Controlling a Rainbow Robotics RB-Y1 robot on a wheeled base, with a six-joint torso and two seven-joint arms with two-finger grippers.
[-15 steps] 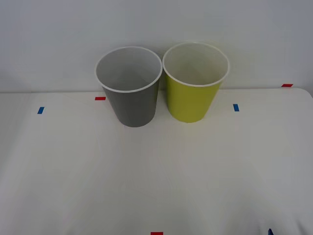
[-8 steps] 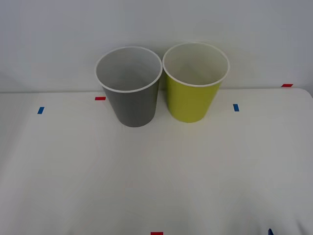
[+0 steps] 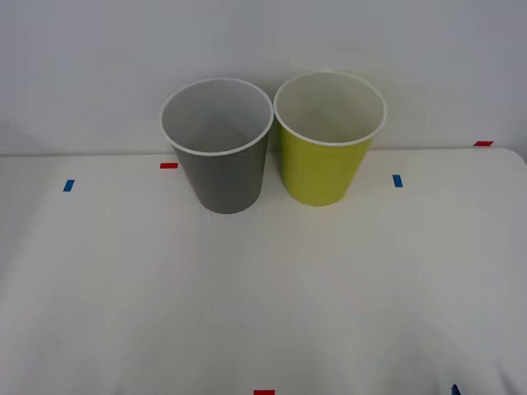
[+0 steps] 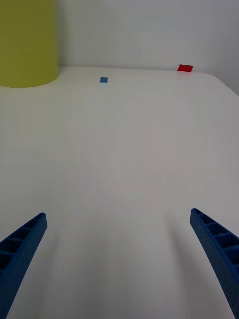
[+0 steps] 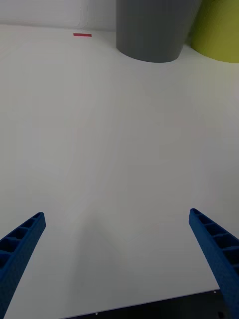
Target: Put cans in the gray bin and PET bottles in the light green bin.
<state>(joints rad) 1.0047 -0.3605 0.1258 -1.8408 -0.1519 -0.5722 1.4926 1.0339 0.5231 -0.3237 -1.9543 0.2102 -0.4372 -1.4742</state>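
Observation:
The gray bin (image 3: 221,156) and the light green bin (image 3: 326,140) stand upright side by side at the back of the white table (image 3: 263,288), gray on the left. The cans and the PET bottles are out of view. My left gripper (image 5: 117,264) is open with nothing between its blue fingers, low over the table's near edge, facing the gray bin (image 5: 152,30). My right gripper (image 4: 117,264) is open too, holding nothing, low over the table, with the light green bin (image 4: 25,45) well ahead of it.
Small red and blue tape marks lie on the table: red (image 3: 168,165) and blue (image 3: 68,185) on the left, blue (image 3: 397,180) and red (image 3: 482,143) on the right, red (image 3: 263,392) at the front edge. A white wall rises behind the bins.

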